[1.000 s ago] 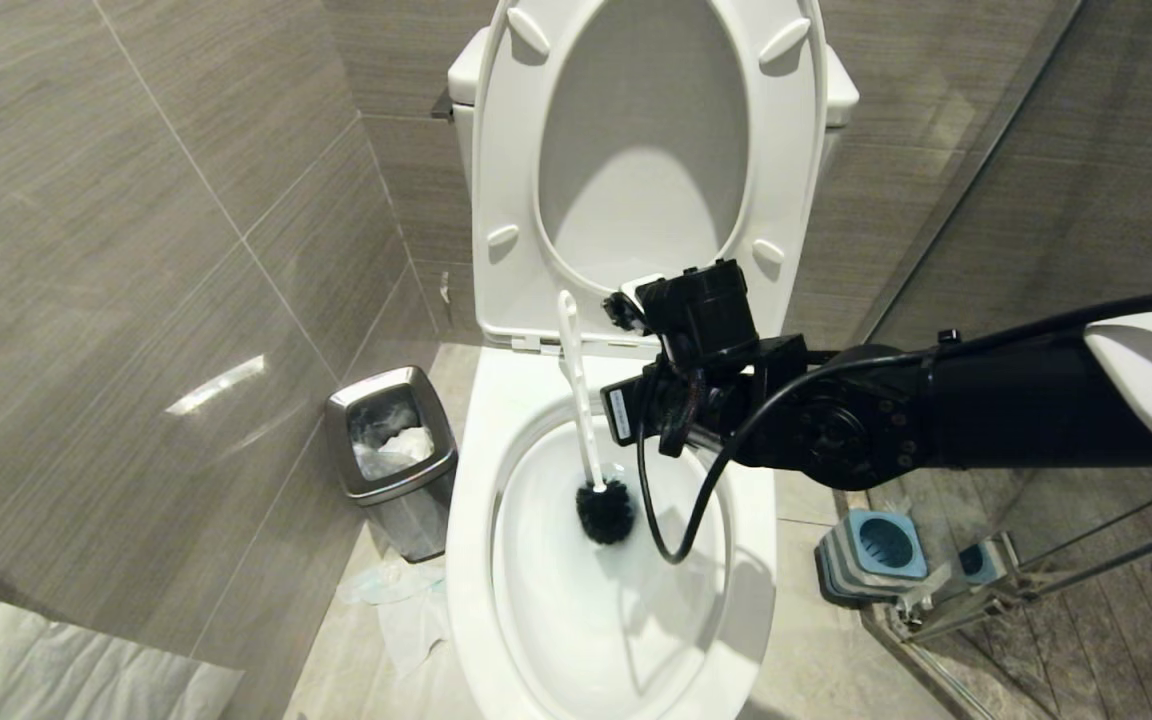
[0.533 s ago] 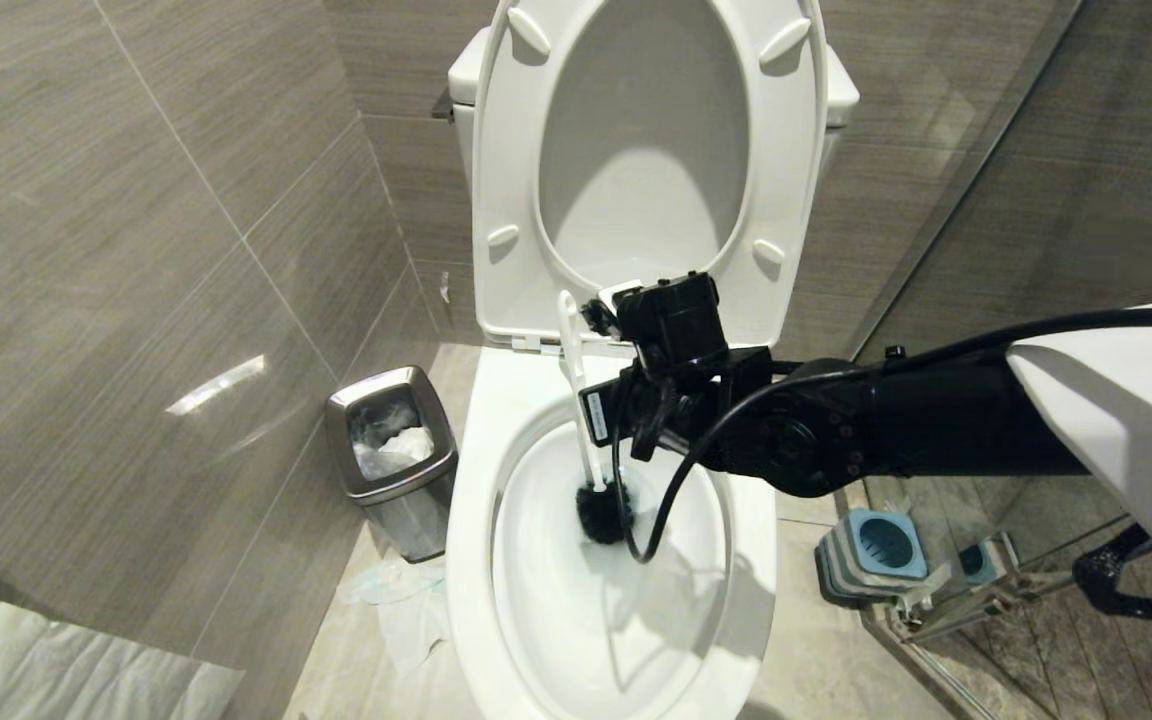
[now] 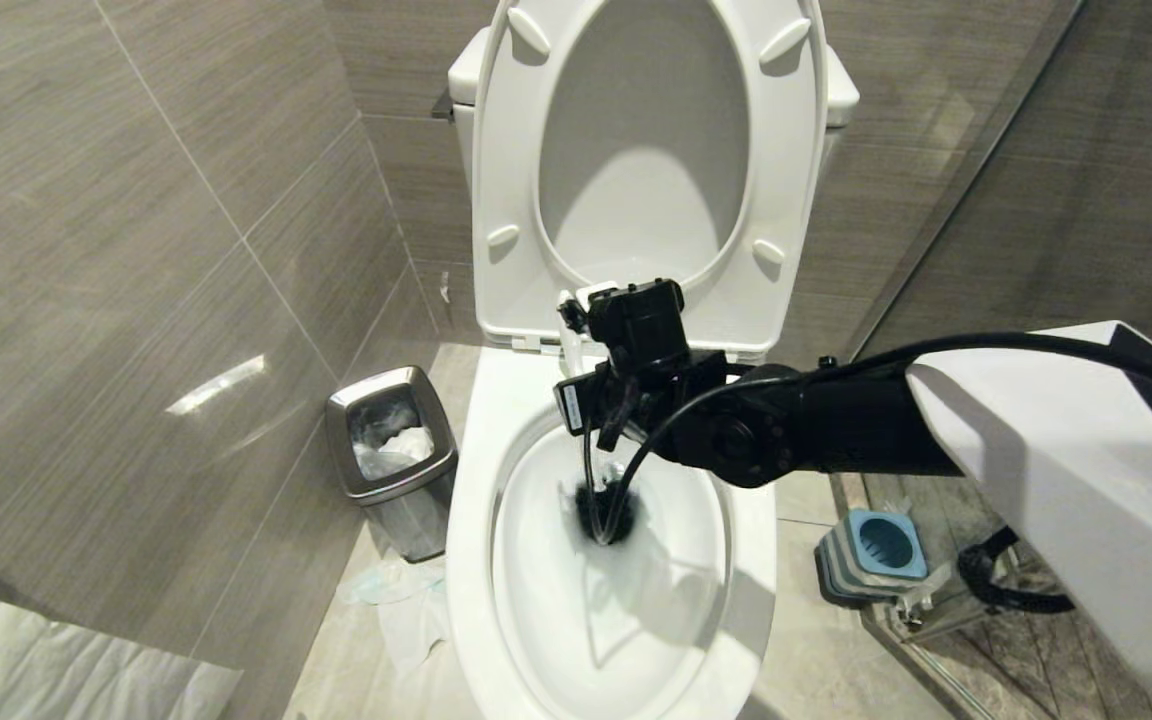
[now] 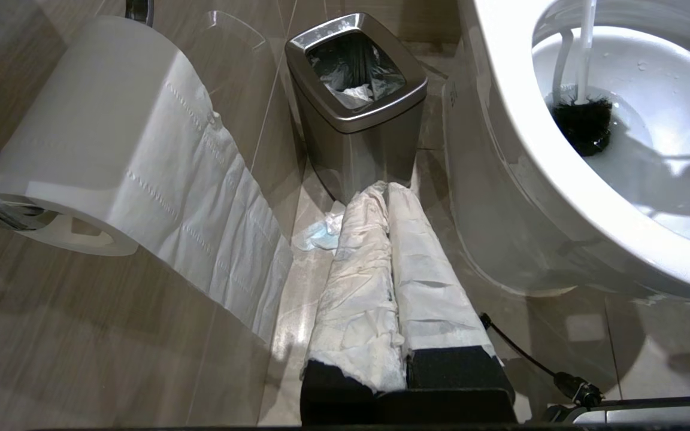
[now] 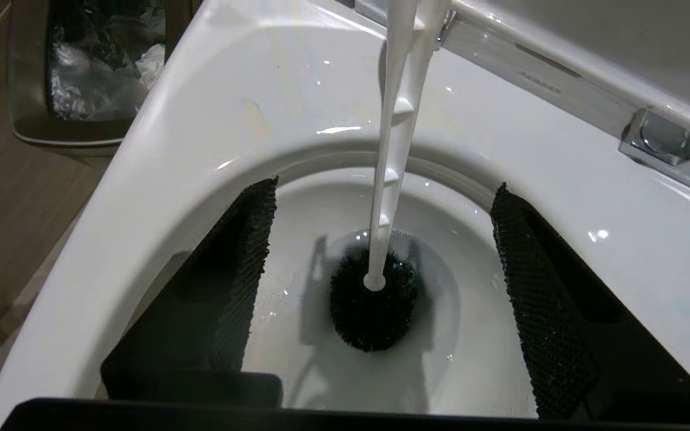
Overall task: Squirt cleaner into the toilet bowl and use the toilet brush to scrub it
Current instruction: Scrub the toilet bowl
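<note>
The white toilet bowl [image 3: 471, 520] has its seat and lid raised. The toilet brush [image 3: 604, 512] stands in it, black bristle head [image 5: 372, 311] in the water at the bottom. Its white handle [image 5: 396, 137] leans toward the back rim. My right gripper [image 5: 384, 188] hangs over the bowl [image 5: 231, 120], pointing down, open. The handle runs through the wide gap between its two black pads and touches neither. My left gripper [image 4: 384, 190], wrapped in white tissue, is shut and parked low beside the bowl [image 4: 501, 108]. The cleaner is out of view.
A steel waste bin [image 3: 391, 445] stands left of the toilet, with crumpled tissue [image 3: 386, 590] on the floor by it. A toilet paper roll [image 4: 99, 137] hangs on the left wall. The blue-and-grey brush holder [image 3: 881, 545] sits right of the toilet by a glass partition.
My right gripper has opened and moved in around the brush handle. The arm has shifted left, further over the bowl. The brush head has stayed at the bottom.
</note>
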Available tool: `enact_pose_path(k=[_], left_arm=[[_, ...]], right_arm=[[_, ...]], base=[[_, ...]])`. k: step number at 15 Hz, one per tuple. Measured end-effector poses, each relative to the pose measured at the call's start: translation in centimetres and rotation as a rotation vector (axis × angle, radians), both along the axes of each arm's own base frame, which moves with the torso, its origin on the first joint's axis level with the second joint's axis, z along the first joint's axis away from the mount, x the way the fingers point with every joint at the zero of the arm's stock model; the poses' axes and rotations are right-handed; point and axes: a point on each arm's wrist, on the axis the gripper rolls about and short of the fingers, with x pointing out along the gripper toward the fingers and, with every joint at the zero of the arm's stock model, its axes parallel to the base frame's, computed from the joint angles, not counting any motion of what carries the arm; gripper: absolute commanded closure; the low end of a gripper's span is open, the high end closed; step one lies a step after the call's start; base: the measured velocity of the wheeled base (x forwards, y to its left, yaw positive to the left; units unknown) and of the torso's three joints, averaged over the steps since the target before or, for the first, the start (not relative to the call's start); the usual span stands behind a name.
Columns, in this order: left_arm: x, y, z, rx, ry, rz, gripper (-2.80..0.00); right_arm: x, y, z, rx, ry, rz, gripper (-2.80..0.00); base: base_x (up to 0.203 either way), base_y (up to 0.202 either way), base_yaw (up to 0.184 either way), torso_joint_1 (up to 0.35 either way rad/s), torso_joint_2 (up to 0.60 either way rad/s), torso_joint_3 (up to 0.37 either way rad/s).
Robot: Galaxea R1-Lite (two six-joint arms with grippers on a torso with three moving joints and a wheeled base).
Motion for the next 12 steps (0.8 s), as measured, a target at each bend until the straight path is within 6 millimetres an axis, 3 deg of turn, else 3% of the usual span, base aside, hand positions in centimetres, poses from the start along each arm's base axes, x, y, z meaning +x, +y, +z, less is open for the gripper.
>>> enact_pose_path(k=[5, 12], left_arm=[[0.0, 0.0, 0.0, 0.000, 0.000, 0.000, 0.00], [0.0, 0.0, 0.0, 0.000, 0.000, 0.000, 0.00]], right_arm=[[1.8, 0.9, -1.1, -0.007, -0.027, -0.012, -2.80], [2.2, 1.0, -2.3, -0.030, -0.017, -0.049, -2.80]], base=[[0.000, 0.000, 0.000, 0.000, 0.00, 0.000], [0.000, 0.000, 0.000, 0.000, 0.00, 0.000]])
